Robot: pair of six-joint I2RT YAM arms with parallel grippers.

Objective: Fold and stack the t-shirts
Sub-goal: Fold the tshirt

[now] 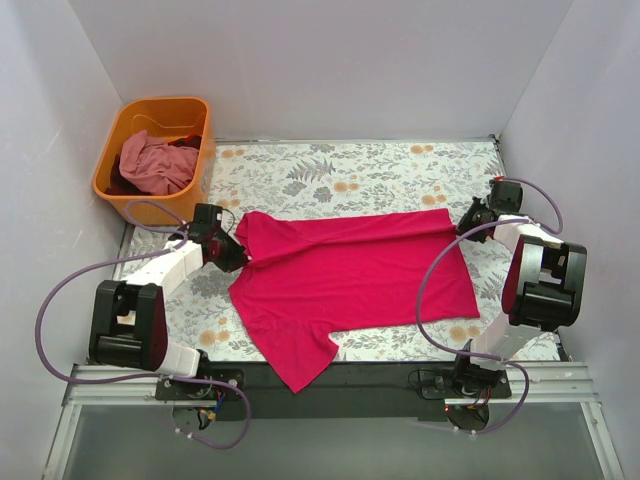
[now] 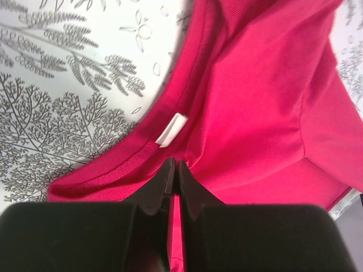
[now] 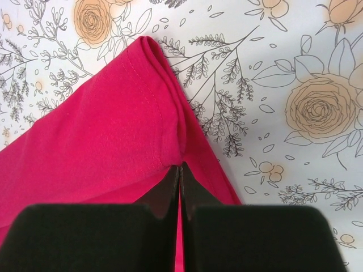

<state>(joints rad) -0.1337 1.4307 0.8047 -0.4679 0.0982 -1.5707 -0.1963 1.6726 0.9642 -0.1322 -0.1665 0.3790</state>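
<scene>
we are holding the crimson t-shirt (image 1: 350,280) spread between both grippers: left gripper (image 2: 173,173) clamped just behind its neck label (image 2: 171,129), right gripper (image 3: 180,173) clamped on a hem corner. uneven lifting is risking cloth slipping free.

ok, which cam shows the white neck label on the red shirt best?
Left wrist: the label sits sharp on the shirt, just past the left hand. Top external can't resolve it; right wrist shows only a folded shirt corner.

Spread-out crimson t-shirt (image 1: 350,272) — L gripper (image 1: 236,256), R gripper (image 1: 466,221) at opp. ends.
</scene>
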